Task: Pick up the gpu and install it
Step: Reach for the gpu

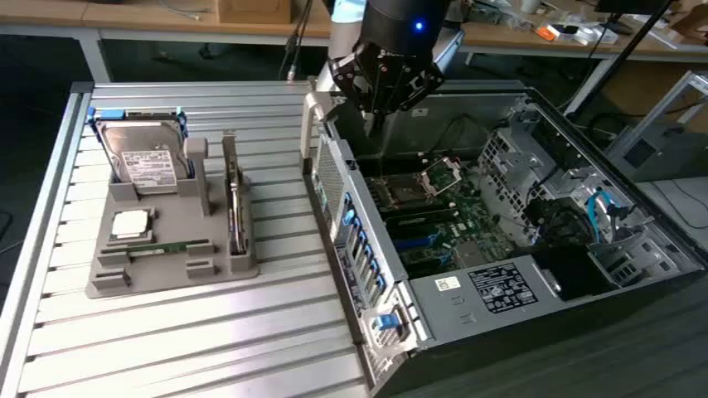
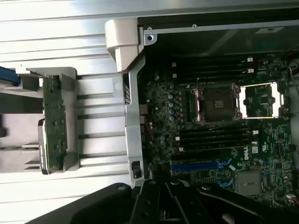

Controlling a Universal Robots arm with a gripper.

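The gpu [image 1: 232, 197] stands on its long edge in a slot of the grey holder [image 1: 166, 267] on the slatted table, at the exterior view's left. In the wrist view the gpu [image 2: 53, 122] shows edge-on as a green board between the grey holder's [image 2: 71, 86] posts. My gripper [image 1: 376, 114] hangs above the far end of the open computer case [image 1: 366, 257], well apart from the gpu. Its dark fingers [image 2: 154, 200] are shut with nothing between them.
The holder also carries a hard drive [image 1: 149, 159], a processor chip [image 1: 131, 222] and a memory stick [image 1: 155, 247]. Inside the case lie the motherboard [image 2: 161, 105], its open processor socket [image 2: 217, 101] and blue slots [image 2: 194, 164]. Cables and drive bays [image 1: 586, 215] fill the case's right side.
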